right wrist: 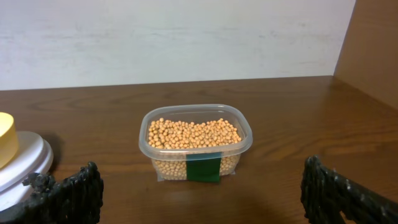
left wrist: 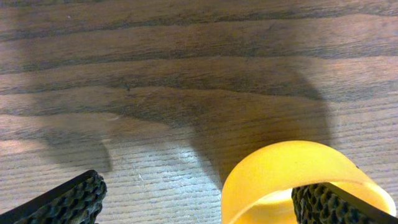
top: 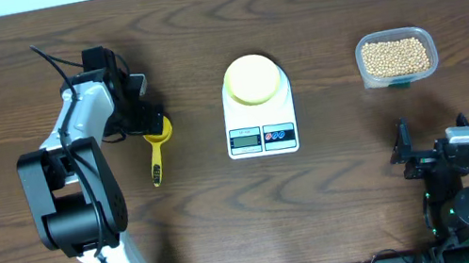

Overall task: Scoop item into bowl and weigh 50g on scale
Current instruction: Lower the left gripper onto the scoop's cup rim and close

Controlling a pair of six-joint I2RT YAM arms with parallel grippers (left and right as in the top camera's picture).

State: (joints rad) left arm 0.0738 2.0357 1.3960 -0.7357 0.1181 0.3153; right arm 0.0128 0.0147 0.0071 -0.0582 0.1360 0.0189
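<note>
writing: none can be read; the display (top: 244, 138) and buttons (top: 280, 132) of the scale (top: 258, 113) are too small, and the green label (right wrist: 203, 168) on the tub (right wrist: 244, 127) is seen as plain.
scale: set mid-table (top: 343, 209), its long axis running far to near, the display edge turned toward the robot.
bowl (top: 253, 80): placed upside down on the far part of the scale, mouth down.
beans (right wrist: 193, 132): heaped in the clear tub, right of the scale and well apart from it; the tub's long axis is laid left to right, with the label on its near wall.
scoop (top: 157, 149): laid flat left of the scale, its long axis roughly far to near, cup at the far end, handle pointed toward the robot.
left gripper (left wrist: 199, 208): jaws spread wide, held low over the scoop's cup; the cup is seen between the fingers, close by one of them; contact cannot be told.
right gripper (right wrist: 205, 199): jaws spread wide, nothing pinched, placed by the table's near edge and faced toward the tub.
</note>
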